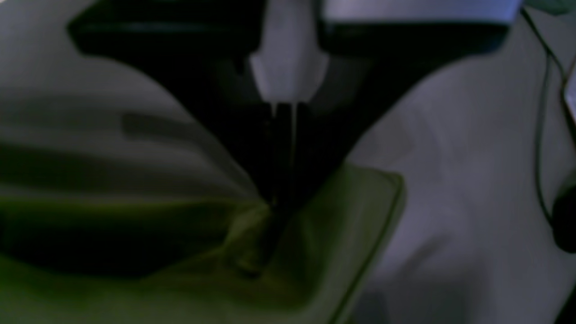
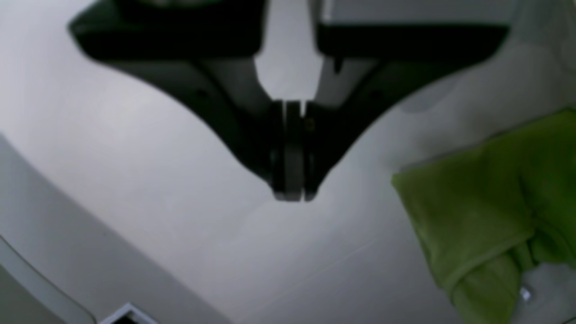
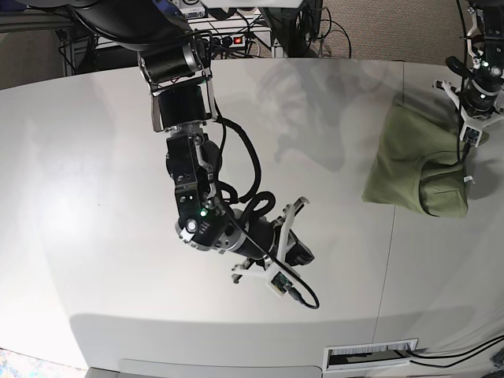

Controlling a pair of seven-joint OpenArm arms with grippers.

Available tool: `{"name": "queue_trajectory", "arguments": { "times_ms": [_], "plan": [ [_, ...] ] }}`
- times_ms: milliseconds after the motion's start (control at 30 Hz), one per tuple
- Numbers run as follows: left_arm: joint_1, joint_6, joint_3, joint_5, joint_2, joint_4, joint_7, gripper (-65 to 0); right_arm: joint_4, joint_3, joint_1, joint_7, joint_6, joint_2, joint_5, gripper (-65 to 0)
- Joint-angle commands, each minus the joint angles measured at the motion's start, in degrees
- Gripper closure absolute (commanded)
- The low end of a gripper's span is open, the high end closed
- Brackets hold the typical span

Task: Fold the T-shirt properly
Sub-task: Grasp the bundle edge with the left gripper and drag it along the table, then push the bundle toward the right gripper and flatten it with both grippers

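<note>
The olive-green T-shirt (image 3: 409,169) lies bunched in a partly folded heap at the right of the white table (image 3: 94,157). My left gripper (image 3: 461,161) reaches down onto its right side. In the left wrist view the left gripper (image 1: 272,203) is shut, pinching a fold of the shirt (image 1: 355,216). My right gripper (image 3: 305,257) hangs over bare table near the middle, well left of the shirt. In the right wrist view the right gripper (image 2: 292,194) is shut and empty; the shirt (image 2: 486,202) and its small white tag (image 2: 524,294) lie to the right.
A seam (image 3: 390,236) runs front to back across the table, passing under the shirt. A slotted vent (image 3: 370,354) sits at the front edge. Cables and equipment (image 3: 260,31) crowd the space behind the table. A black cable (image 1: 540,135) hangs in the left wrist view.
</note>
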Motion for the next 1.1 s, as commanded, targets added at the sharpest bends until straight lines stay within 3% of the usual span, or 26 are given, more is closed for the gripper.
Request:
{"name": "queue_trajectory", "arguments": {
  "times_ms": [0,100,433,567,733,933,1067],
  "plan": [
    [-1.2,0.6,-0.5,0.1,-1.1,-0.2,-1.7,0.0,0.9,0.1,1.7,1.4,-0.1,-0.5,0.8,0.0],
    [-4.9,-0.6,-0.5,-1.4,-1.1,-4.7,-1.8,0.0,0.9,0.1,1.7,0.9,-0.1,-0.4,1.3,0.0],
    [-18.4,-13.0,0.9,-9.0,0.8,-17.2,-3.6,0.0,0.9,0.1,1.8,-2.6,-0.1,-0.4,2.2,0.0],
    [-21.5,-12.1,10.1,-6.3,0.8,-17.2,-4.0,0.0,0.9,0.1,1.8,-2.8,-0.1,-0.4,2.2,0.0],
    [-25.5,-3.1,23.3,0.0,0.8,-17.2,-4.7,0.0,0.9,0.3,1.8,-3.7,-0.1,-0.2,2.2,0.0],
    [-30.7,-2.9,29.5,1.7,0.8,-17.2,-7.1,0.0,0.9,4.3,1.7,-4.7,-0.1,-0.3,2.3,0.0],
    [-34.6,-5.4,32.1,1.6,0.8,-17.2,-8.1,0.0,0.9,8.4,1.7,-5.6,-0.1,-0.3,2.3,0.0]
  ]
}}
